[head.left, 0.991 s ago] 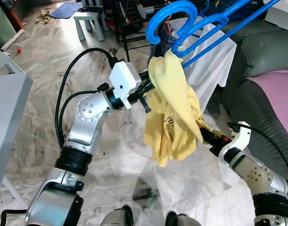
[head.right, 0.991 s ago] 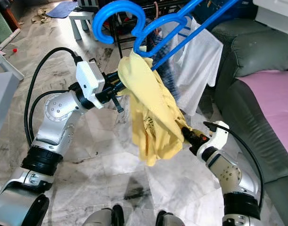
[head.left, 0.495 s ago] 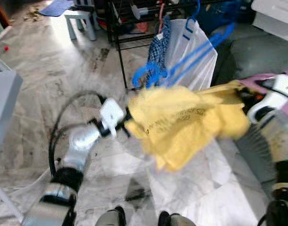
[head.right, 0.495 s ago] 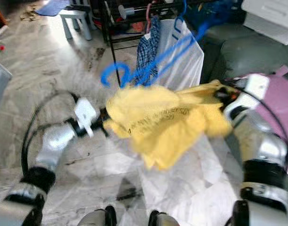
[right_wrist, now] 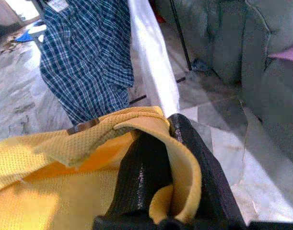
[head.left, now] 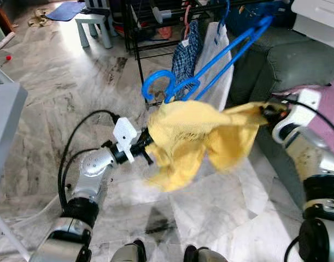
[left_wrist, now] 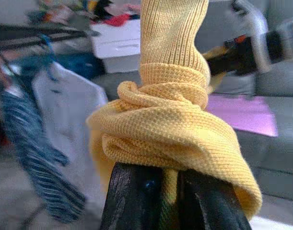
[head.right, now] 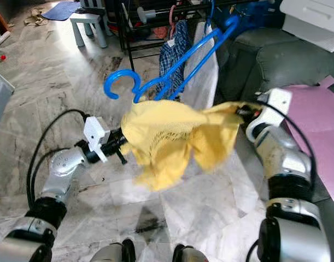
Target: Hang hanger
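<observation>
- The marble floor (head.left: pixel 57 98) is pale and veined, with dark smudges.
- A black clothes rack (head.left: pixel 135 38) stands on it, beyond the fingers.
- A small grey stool (head.left: pixel 99 23) stands farther off past the left gripper's fingers, a blue mat (head.left: pixel 65 10) behind it.
- A grey sofa (head.left: pixel 265 60) sits by the right gripper's fingers.

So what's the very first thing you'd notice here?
The big yellow shirt, stretched in mid-air between the left gripper and the right gripper, each pinching one end. A bright blue hanger pokes up out of it, its hook curling over the floor. Behind, a checked shirt and a white one hang on a black rack.
</observation>
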Controlling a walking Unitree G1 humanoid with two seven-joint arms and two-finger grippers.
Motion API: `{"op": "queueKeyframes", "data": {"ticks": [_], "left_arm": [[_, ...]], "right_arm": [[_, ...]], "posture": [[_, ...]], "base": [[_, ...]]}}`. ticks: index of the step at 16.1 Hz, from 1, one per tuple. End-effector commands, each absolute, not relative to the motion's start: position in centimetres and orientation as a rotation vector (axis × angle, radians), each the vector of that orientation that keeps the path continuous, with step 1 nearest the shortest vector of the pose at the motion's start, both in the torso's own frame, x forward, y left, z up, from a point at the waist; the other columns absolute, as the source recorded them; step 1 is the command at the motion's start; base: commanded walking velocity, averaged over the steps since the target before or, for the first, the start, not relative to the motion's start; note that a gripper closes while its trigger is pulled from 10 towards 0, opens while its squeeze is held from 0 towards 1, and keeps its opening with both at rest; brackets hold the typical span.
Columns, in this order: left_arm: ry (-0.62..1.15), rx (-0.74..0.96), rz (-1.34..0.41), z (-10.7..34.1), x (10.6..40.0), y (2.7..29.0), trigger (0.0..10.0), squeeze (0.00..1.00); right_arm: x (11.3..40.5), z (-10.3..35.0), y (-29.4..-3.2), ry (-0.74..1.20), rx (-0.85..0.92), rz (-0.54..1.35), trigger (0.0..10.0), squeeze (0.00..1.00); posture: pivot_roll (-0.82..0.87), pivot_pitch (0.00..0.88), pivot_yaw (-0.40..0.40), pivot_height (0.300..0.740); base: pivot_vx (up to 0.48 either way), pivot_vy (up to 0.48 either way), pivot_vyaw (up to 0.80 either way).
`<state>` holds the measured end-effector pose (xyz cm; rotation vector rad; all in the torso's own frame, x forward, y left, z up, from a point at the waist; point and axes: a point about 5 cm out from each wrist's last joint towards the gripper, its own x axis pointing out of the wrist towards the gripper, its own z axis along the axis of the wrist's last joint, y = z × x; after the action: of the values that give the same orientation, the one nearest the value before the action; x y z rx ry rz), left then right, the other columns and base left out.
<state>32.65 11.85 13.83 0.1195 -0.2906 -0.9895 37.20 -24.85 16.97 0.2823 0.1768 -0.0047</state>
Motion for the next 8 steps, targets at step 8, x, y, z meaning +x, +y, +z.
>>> {"op": "queueKeyframes", "data": {"ticks": [8], "left_arm": [[0.014,0.049,-1.232,8.7,29.8,11.3,0.0,0.0]], "right_arm": [[39.3,20.9,-24.1,-0.01,0.201,-0.043,0.0,0.0]], "posture": [[-0.09,0.125,-0.025,0.74]], "base": [[0.0,0.0,0.0]]}}
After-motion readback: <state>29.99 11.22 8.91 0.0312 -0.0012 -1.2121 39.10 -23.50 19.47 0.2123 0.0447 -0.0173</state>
